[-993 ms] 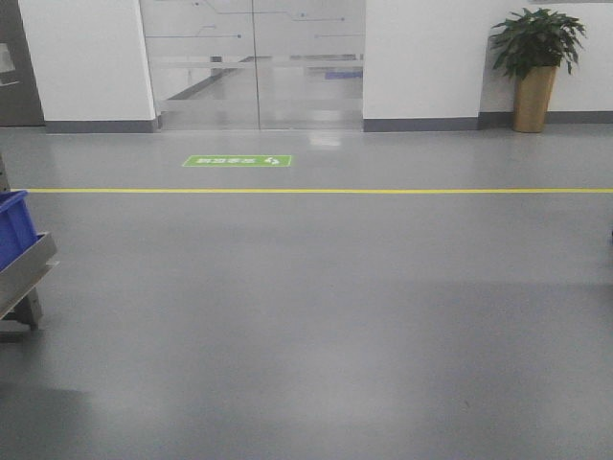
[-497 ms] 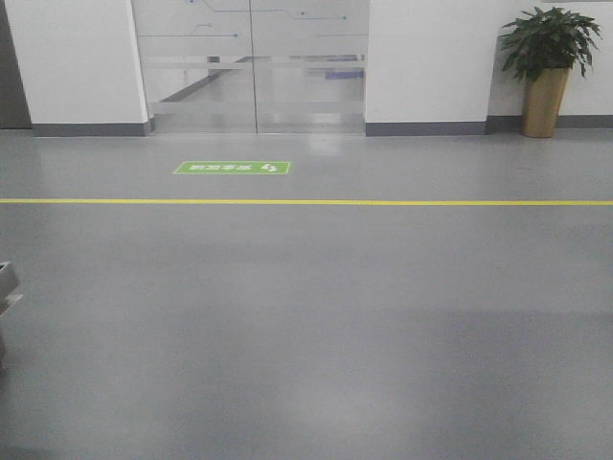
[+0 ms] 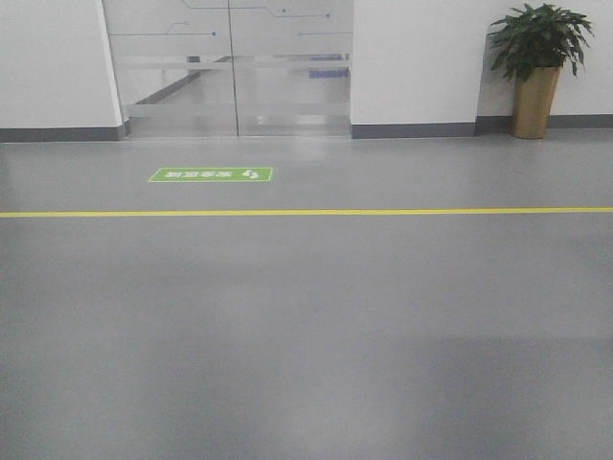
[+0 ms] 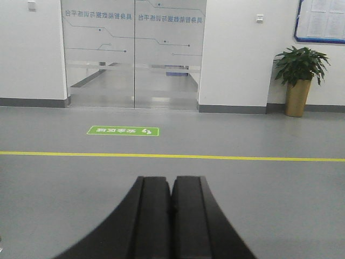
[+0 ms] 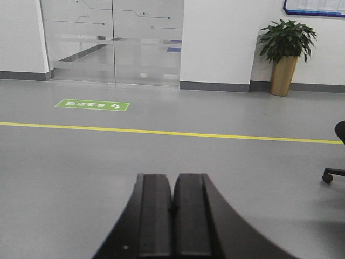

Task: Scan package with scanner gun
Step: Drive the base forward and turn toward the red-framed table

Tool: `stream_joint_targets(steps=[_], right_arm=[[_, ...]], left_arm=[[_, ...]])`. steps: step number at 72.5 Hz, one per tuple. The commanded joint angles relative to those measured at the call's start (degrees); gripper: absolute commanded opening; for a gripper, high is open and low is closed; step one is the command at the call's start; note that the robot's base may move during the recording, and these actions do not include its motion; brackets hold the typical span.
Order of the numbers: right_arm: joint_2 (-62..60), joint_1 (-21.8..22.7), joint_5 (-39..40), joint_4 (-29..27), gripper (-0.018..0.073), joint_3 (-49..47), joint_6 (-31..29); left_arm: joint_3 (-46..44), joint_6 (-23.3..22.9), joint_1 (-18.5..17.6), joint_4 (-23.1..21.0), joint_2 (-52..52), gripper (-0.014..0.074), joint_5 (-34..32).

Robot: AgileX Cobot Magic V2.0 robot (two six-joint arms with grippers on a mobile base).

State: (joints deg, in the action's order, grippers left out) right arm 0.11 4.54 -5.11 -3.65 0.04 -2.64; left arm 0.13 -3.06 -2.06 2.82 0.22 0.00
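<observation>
No package and no scanner gun show in any view. My left gripper (image 4: 171,181) is shut and empty, its black fingers pressed together, pointing out over the bare grey floor. My right gripper (image 5: 172,178) is shut and empty in the same pose. Neither gripper shows in the front view.
Grey floor with a yellow line (image 3: 306,212) across it and a green floor sign (image 3: 211,174). Frosted glass doors (image 3: 230,67) stand in the white far wall. A potted plant (image 3: 536,67) stands at the far right. A chair's wheeled base (image 5: 334,170) is at the right wrist view's right edge.
The view has swung to the right: the blue crate and metal trolley at the left edge have left the frame, and the floor sign and glass doors have shifted left.
</observation>
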Motion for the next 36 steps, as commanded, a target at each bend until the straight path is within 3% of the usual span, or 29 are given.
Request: stream_joint_targets(steps=[1,36], right_arm=[[-0.1,0.3,0.8,-0.1,-0.0169,0.0,-0.4],[-0.1,0.3,0.8,-0.1,-0.0169,0.0,-0.4]], left_arm=[[-0.1,-0.1,0.2,-0.2,-0.2,-0.0111,-1.0],[-0.1,-0.1,0.2,-0.2,-0.2,-0.0111,-1.0]])
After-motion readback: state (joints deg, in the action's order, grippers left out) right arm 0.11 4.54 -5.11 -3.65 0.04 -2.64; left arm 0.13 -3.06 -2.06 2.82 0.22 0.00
